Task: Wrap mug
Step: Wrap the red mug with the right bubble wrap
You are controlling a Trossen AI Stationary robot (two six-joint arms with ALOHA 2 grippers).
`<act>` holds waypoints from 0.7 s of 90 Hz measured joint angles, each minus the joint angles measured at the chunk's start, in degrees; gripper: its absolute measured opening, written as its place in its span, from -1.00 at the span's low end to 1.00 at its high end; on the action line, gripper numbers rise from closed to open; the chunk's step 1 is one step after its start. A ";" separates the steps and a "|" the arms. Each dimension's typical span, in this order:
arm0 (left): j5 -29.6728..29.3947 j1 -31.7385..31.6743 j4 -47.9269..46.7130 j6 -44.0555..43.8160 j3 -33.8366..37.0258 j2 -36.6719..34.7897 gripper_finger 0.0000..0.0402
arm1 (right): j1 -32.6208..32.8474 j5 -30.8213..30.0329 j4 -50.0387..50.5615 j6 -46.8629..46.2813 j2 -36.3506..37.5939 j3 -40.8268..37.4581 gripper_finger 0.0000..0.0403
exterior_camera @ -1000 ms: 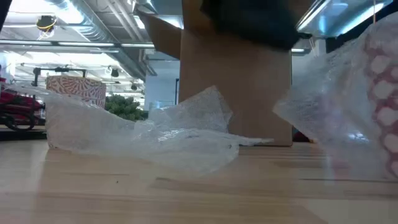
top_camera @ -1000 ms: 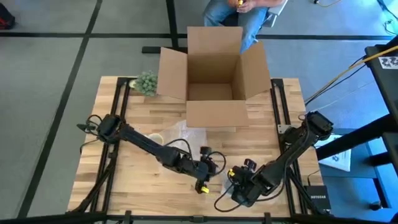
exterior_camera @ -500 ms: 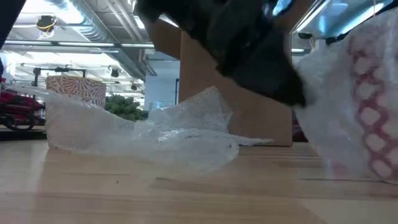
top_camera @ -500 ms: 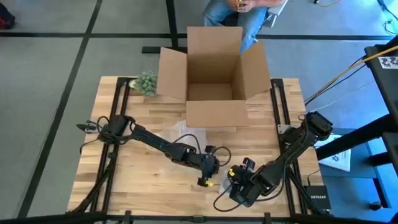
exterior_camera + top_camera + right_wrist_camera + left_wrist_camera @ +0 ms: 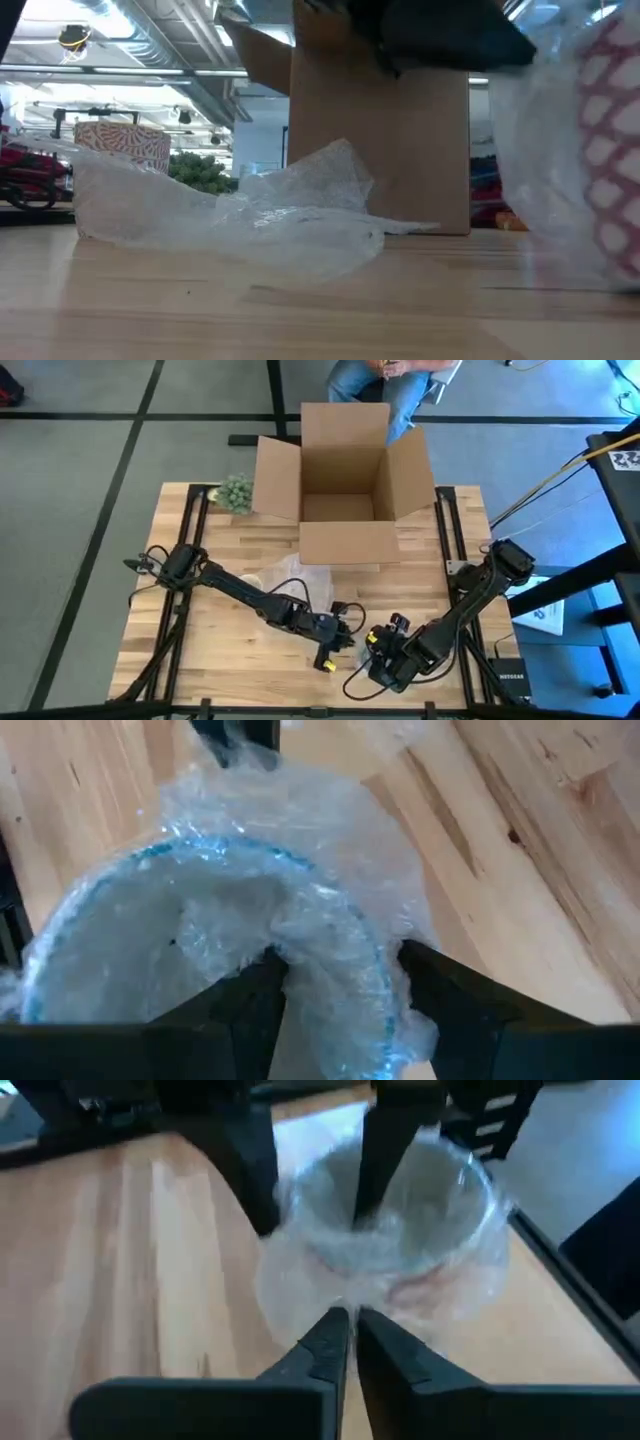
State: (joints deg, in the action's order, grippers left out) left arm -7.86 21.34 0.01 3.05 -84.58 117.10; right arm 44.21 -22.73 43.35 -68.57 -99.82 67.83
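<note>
Holding the mug (image 5: 215, 935) at its rim, right gripper (image 5: 340, 985) fingers spread either side of the wall, one in, one out, clamped on mug and wrap (image 5: 300, 830) together. Sitting near the front edge of the table (image 5: 200, 650), a bit right of middle. Standing up, mouth open to the top, wrap loose round it.

Just beside it, on the left: left gripper (image 5: 350, 1342), fingers almost shut, up beside the upper part of the mug. Mug straight ahead of those tips, touching or close to it.

Nearer arm for the next tuck: likely the left, since the right is busy holding.

Farther back: more loose wrap lying flat, then an open box (image 5: 340, 485), a small green plant (image 5: 236, 491) at the back left.
</note>
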 joint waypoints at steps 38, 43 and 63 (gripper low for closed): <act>-0.41 0.64 -1.59 -1.39 -0.17 -4.29 -0.84 | -0.04 -0.25 -0.37 -0.18 -0.04 0.00 -0.09; -0.40 0.85 -0.60 -1.15 -0.16 -4.35 -0.84 | -0.02 -0.34 -0.37 -0.18 -0.04 0.00 -0.09; -1.91 0.04 2.31 0.09 -0.21 -2.03 -0.84 | -0.02 -0.65 -0.43 -0.16 -0.04 0.00 -0.09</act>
State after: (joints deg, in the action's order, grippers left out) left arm -9.77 21.38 2.32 3.14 -84.78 115.07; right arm 44.18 -23.38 42.92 -68.73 -99.85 67.83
